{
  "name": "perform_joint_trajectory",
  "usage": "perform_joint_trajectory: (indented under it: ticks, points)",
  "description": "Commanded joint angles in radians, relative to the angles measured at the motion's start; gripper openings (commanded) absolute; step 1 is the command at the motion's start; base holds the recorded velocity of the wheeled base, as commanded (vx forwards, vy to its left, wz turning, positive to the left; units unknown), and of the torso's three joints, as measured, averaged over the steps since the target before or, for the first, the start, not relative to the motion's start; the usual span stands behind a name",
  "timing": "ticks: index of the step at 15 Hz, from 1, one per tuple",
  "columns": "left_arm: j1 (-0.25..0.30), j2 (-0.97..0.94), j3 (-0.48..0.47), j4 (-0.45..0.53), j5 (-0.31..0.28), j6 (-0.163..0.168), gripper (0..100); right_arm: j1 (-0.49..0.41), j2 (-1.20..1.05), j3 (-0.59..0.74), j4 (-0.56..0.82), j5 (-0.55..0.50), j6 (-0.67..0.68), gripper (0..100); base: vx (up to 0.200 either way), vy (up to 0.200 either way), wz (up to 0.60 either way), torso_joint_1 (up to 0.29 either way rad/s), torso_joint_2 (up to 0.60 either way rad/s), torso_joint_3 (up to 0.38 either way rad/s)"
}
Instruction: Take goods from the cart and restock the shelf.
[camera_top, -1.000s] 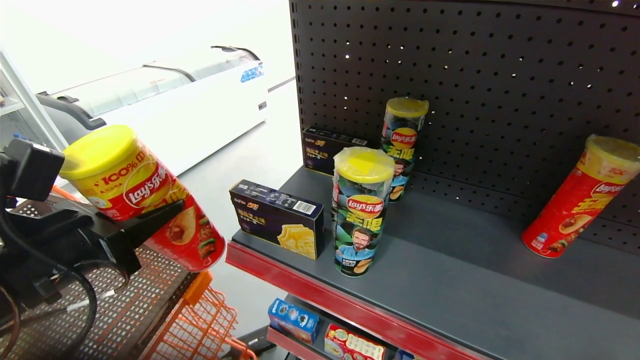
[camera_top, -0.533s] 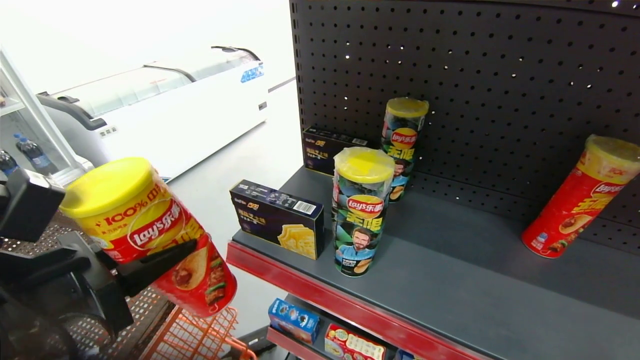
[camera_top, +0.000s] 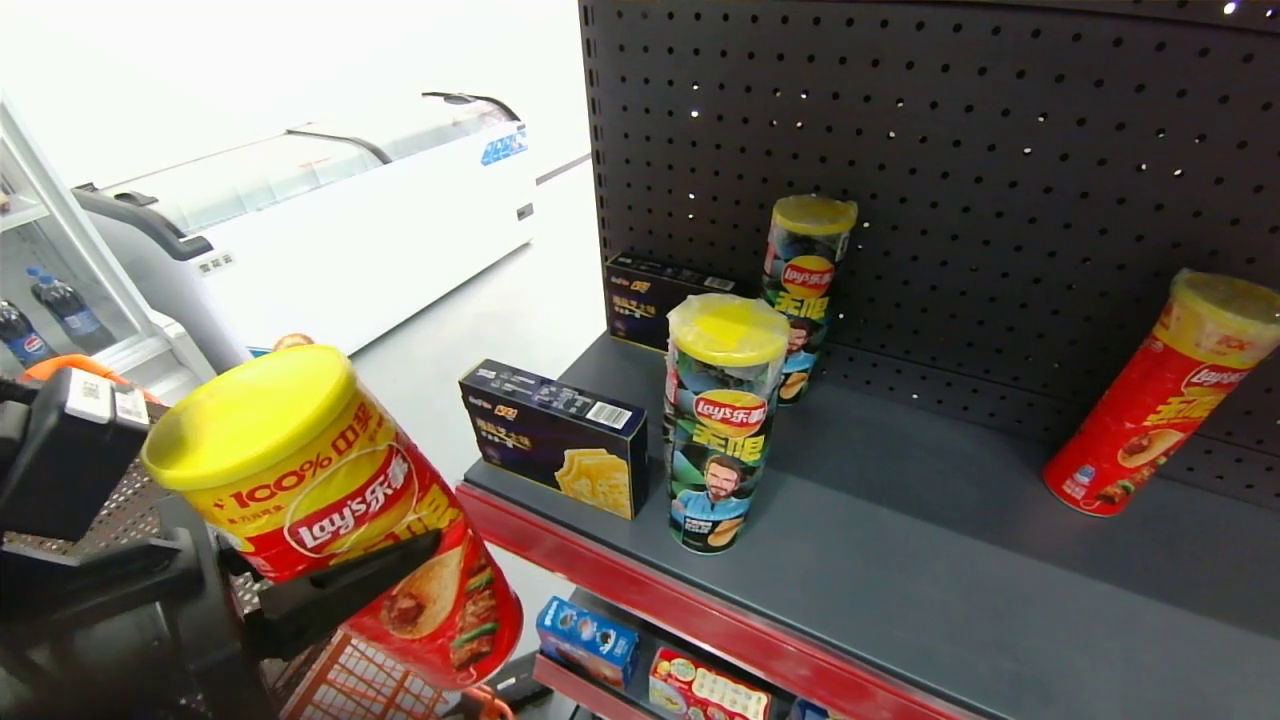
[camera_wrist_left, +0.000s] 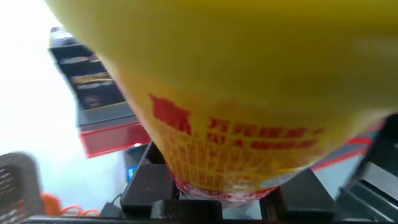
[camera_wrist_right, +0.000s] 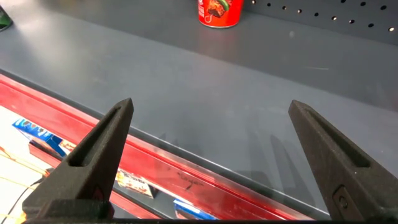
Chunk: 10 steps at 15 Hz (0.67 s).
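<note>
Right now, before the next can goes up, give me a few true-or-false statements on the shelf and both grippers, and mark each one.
1. The left gripper holds a red chip can with a yellow lid. True.
2. The right gripper is shut on a box. False: its jaws stand open above the shelf, holding nothing.
3. Two dark-printed chip cans, front and rear, stand upright on the shelf. True.
4. The red can at the shelf's right end stands upright. False: it tilts, its top leaning on the pegboard.
5. The left gripper's can rests on the shelf. False: it is out past the shelf's left end, above the orange cart.
</note>
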Motion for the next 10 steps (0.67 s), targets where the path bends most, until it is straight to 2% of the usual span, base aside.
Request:
perform_joint_trajectory:
  ticks: [1, 3, 5, 10]
  points:
    - [-0.014, 0.002, 0.002, 0.002, -0.022, 0.001, 0, 0.000, 0.002, 0.000, 0.000, 0.000, 0.000, 100, 0.000, 0.000, 0.00, 0.000, 0.00, 0.000]
    - [-0.014, 0.002, 0.008, 0.003, -0.084, 0.003, 0, 0.000, 0.002, 0.000, 0.000, 0.000, 0.000, 100, 0.000, 0.000, 0.00, 0.000, 0.00, 0.000]
    - [-0.016, 0.006, 0.005, 0.003, -0.096, 0.012, 0, 0.000, 0.002, 0.000, 0.000, 0.000, 0.001, 100, 0.000, 0.000, 0.00, 0.000, 0.00, 0.000]
    - [-0.014, 0.018, 0.009, 0.002, -0.105, 0.024, 0, 0.000, 0.002, 0.000, 0.000, 0.000, 0.001, 100, 0.000, 0.000, -0.60, 0.003, 0.00, 0.003]
